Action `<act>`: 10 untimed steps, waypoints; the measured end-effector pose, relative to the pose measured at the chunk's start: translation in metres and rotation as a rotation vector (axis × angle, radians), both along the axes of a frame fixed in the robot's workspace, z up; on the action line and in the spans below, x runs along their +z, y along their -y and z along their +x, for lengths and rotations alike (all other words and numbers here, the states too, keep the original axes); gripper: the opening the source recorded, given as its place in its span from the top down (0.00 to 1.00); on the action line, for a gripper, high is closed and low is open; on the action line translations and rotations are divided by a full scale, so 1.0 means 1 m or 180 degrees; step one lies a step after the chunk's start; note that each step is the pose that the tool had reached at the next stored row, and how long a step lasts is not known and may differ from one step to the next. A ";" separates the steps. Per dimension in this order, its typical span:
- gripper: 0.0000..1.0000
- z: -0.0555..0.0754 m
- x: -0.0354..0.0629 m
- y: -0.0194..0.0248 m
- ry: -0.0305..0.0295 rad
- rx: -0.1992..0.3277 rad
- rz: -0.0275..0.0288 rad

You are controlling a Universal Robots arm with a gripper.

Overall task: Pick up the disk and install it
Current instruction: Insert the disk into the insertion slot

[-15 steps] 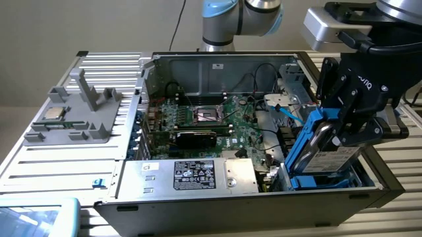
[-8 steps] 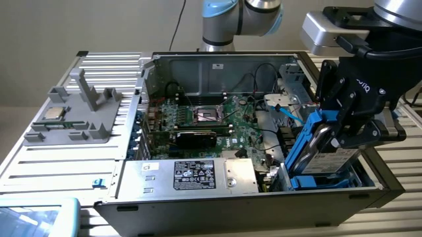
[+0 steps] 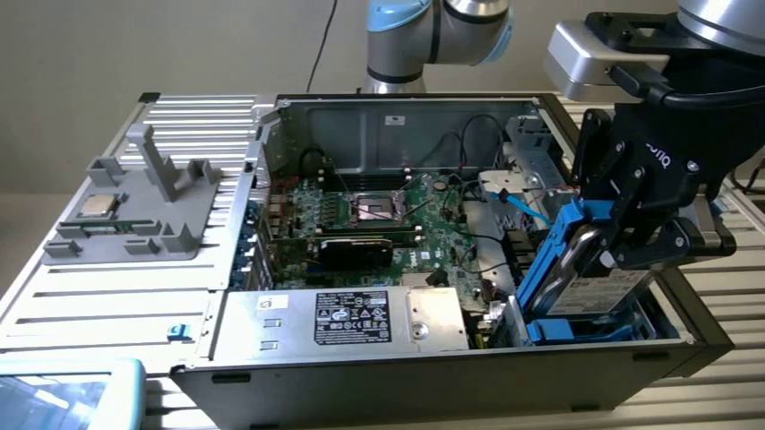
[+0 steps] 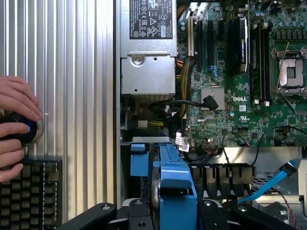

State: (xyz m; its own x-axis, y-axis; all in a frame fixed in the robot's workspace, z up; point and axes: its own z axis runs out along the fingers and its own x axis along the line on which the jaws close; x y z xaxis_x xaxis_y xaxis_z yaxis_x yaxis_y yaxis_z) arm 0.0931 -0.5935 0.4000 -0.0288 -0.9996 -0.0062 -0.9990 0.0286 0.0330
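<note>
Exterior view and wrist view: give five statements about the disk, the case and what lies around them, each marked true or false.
1. The claw grips the disk by its blue frame. True.
2. The disk lies flat on the grey tray. False: it stands steeply on edge inside the computer case, at the exterior view's right.
3. A side panel closes the computer case. False: the case is open and the motherboard shows.
4. A small square processor chip sits on the grey tray outside the case. True.
5. In the wrist view a hand rests on a round knob beside a keyboard. True.
</note>
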 end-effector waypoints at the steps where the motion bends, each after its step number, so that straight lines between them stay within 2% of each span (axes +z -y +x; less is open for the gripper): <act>1: 0.63 0.000 -0.0002 0.0000 0.0000 0.0000 0.0000; 4: 0.62 0.000 -0.0003 0.0000 0.0000 0.0000 0.0000; 5: 0.55 0.000 -0.0004 0.0000 0.0000 0.0000 0.0000; 6: 0.55 0.000 -0.0005 0.0000 0.0000 0.0000 -0.0001; 8: 0.42 0.000 -0.0006 0.0000 0.0000 0.0000 0.0001; 10: 0.42 0.000 -0.0006 0.0000 0.0000 0.0000 0.0000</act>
State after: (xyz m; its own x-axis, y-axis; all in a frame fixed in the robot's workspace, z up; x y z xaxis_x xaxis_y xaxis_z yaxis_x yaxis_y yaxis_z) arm 0.0932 -0.5935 0.3994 -0.0289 -0.9996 -0.0063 -0.9990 0.0287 0.0329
